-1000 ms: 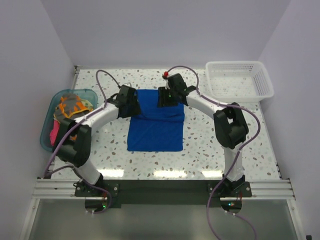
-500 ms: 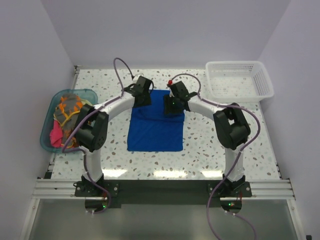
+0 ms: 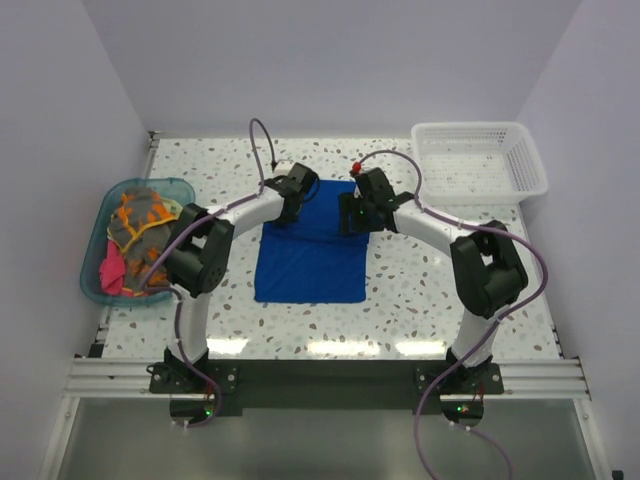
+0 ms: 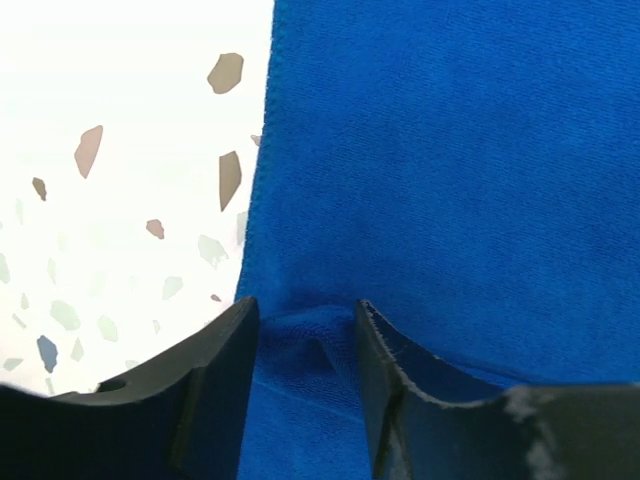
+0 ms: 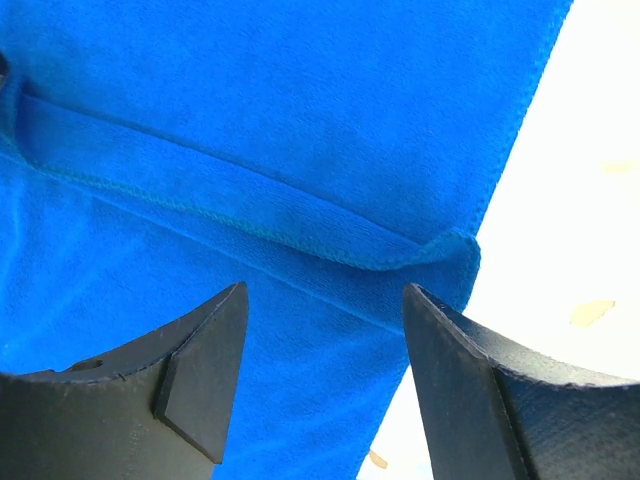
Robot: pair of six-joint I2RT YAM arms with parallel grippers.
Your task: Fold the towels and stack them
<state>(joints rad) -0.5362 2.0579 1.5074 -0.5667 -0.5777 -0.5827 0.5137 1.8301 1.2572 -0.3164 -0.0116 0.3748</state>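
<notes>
A royal blue towel [image 3: 310, 262] lies spread flat in the middle of the table. My left gripper [image 3: 290, 208] is at its far left edge. In the left wrist view the left gripper [image 4: 307, 310] stands narrow, with a pucker of the blue towel [image 4: 450, 150] bunched between its jaws. My right gripper [image 3: 352, 215] hovers over the far right part. In the right wrist view the right gripper [image 5: 325, 292] is open, nothing between its jaws, above a turned-over hem [image 5: 300, 225] of the blue towel [image 5: 250, 100]. More towels, an orange and grey one [image 3: 140, 215] and a pink one [image 3: 112, 270], sit heaped in the tub.
The translucent teal tub [image 3: 98, 285] stands at the left edge of the table. A white mesh basket [image 3: 480, 190] stands at the back right corner. Speckled table top [image 3: 420, 290] surrounds the towel.
The right gripper moved slightly toward the near side, and the ridge across the towel is still there. The left elbow swung right. The right jaws have widened and let go.
</notes>
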